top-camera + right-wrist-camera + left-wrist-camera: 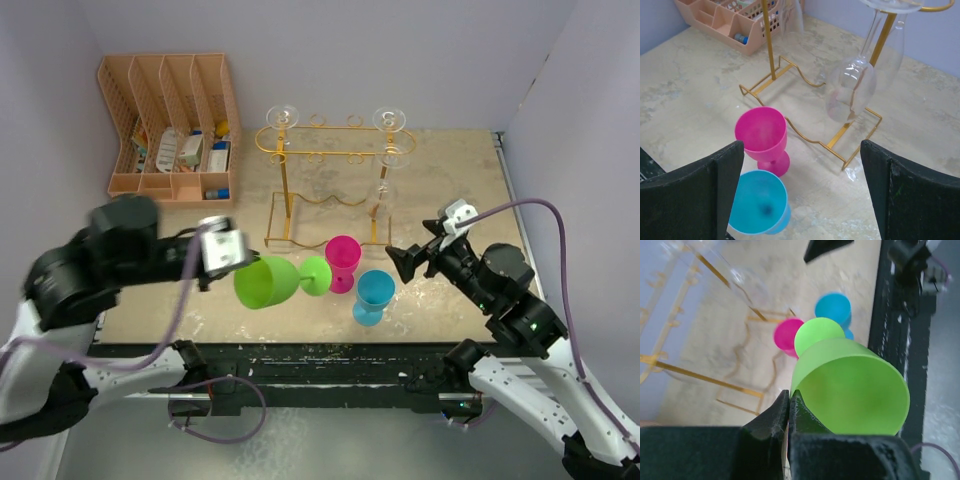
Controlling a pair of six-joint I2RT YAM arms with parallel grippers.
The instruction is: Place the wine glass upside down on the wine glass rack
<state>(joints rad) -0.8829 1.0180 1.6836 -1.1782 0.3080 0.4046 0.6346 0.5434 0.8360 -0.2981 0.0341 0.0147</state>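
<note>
At the far left of the table (470, 200) we see a peach plastic organiser (165, 125), its slots holding small packets. In front of it our left arm reaches in, and the left gripper (238, 268) is clamped tight on the rim of the green wine glass (268, 283). The left wrist view shows the two dark fingers (771, 417) pinched together over the edge of the bowl. The green wine glass lies on its side in that grip, with its mouth toward the left arm and its round foot pointing right, just beside the pink cup (343, 262). It is held well clear of the table.

It is in front of the rack (330, 185) and not on it. The rack stands at the back middle: gold wire with a top rail, two posts and a wire base. Clear glasses (389, 130) hang upside down from its rail at the left and right ends.

The pink cup stands upright just before the rack's base, with the blue cup (374, 295) right beside it, nearer to us. At the right, the right gripper (405, 262) hovers spread wide, grasping nothing, and points toward the two cups.
</note>
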